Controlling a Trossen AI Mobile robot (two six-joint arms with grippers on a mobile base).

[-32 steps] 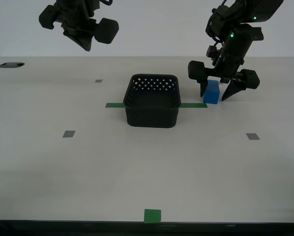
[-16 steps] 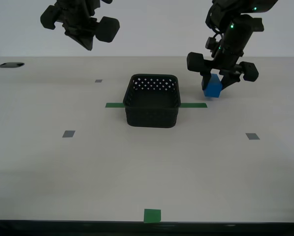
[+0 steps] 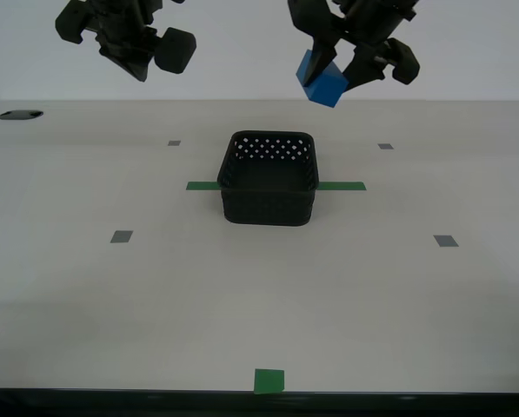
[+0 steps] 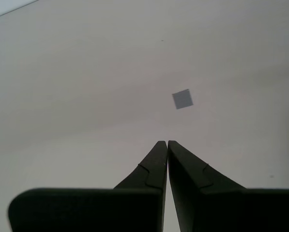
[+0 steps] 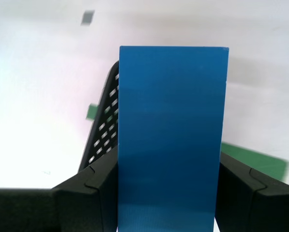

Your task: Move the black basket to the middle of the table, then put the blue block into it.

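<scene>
One block: the blue block [image 3: 321, 81] hangs in the air at the upper middle of the exterior view, tilted, above and a little to the exterior view's right of the black basket [image 3: 269, 177].
Block handling: likely light and stiff, with plain smooth faces that could slip; the two broad opposite faces are the place to take hold, as they are held now.
First tool: my first gripper [image 5: 166, 193] is clamped on the blue block [image 5: 172, 135], one finger on each side, the block filling the gap between them.
Second tool: my second gripper [image 4: 164, 159] has its fingertips pressed together with nothing between them; it hangs at the upper left of the exterior view over bare table [image 4: 86, 72].
Basket: upright and empty on the table [image 3: 259, 295], astride the green tape strip [image 3: 342, 186] in the middle of the frame.
Change: a second ago the block stood on the table to the exterior view's right of the basket with the fingers around it; now it is lifted clear and carried toward the basket.
Unchanged: the basket has not shifted.
</scene>
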